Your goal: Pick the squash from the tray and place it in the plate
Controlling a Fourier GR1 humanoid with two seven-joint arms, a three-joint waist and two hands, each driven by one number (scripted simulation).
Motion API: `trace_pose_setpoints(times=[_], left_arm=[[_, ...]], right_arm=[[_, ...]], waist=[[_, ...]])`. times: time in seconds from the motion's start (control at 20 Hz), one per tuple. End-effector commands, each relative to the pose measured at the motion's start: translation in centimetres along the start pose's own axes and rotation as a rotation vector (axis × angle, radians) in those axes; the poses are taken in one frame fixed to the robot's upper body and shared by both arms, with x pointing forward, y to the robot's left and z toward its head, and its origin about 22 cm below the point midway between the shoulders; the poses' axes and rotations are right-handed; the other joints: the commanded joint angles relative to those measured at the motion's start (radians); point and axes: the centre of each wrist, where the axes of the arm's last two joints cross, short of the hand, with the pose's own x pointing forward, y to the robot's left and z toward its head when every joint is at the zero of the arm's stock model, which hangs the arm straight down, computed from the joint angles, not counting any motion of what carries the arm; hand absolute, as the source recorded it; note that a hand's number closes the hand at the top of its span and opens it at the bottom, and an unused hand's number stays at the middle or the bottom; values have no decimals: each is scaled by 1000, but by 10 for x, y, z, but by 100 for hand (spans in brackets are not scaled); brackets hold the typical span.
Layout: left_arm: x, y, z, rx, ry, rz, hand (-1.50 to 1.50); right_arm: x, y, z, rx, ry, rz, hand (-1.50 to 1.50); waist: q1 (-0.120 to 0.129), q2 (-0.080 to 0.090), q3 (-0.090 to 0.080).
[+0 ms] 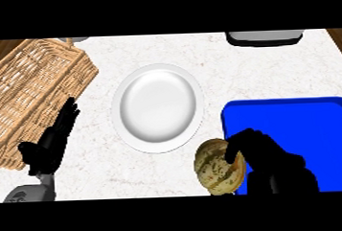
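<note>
The right hand (265,152) curls its fingers round the squash (217,169), which is at the hand's left side, just outside the left edge of the blue tray (287,114) and near the plate (158,106). The left hand (54,140) rests with straight fingers at the view's left.

Plate (158,106) between basket (31,93), left, and tray (294,118), right; squash (217,171) at tray's left edge

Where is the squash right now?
The squash sits lower right in the head view, held by the right hand at the left edge of the blue tray, near the plate.
</note>
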Motion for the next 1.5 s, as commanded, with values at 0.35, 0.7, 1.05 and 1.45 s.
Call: trace_pose_setpoints(times=[0.35, 0.7, 1.05, 1.45], left_arm=[[-13, 5, 15, -21, 4, -8, 0], [6, 12, -5, -17, -14, 0, 0], [3, 2, -13, -42, -16, -14, 0], [3, 2, -8, -30, -12, 0, 0]], right_arm=[[52, 75, -67, 126, 72, -45, 150], [57, 134, -102, 159, 88, -31, 150], [51, 150, -108, 77, 240, -215, -150], [50, 169, -120, 107, 343, -278, -150]], waist=[[19, 3, 1], [34, 8, 1], [40, 11, 1], [47, 7, 2]])
